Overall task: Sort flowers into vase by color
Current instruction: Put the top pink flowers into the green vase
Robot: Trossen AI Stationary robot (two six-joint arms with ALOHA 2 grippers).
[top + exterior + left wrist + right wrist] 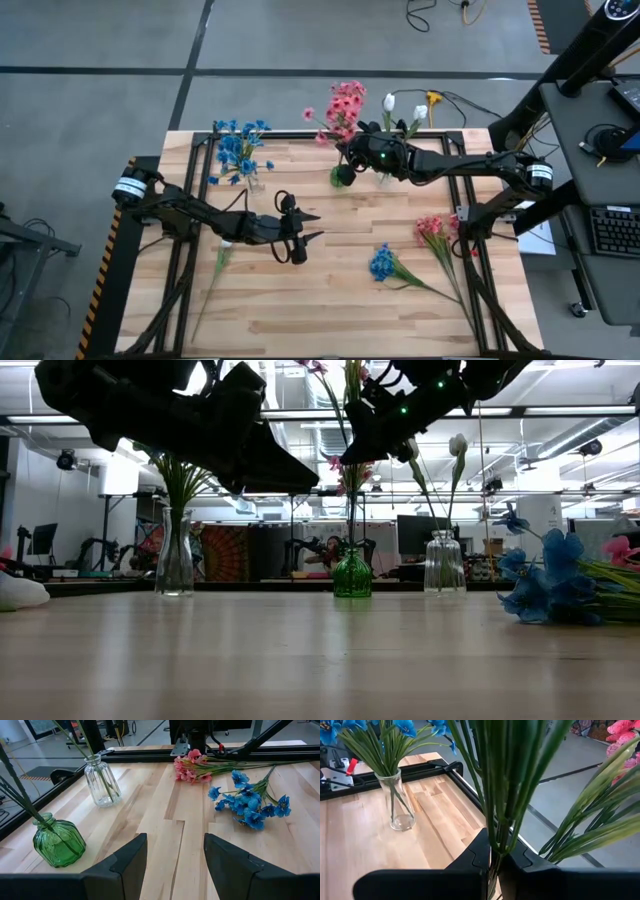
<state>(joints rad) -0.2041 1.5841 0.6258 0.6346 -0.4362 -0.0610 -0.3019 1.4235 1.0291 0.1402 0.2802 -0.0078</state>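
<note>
A pink sprig (345, 105) stands in the green vase (343, 176) at twelve o'clock, its stems pinched by the closed right gripper (352, 150). Blue sprig (381, 264) and pink sprig (432, 230) lie at four o'clock. The left gripper (310, 225) hovers mid-table, parted, empty.

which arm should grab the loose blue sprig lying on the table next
Left, probably. The left gripper is open and empty, with the blue sprig lying ahead of it. The right gripper is shut on pink flower stems above the green vase.
</note>
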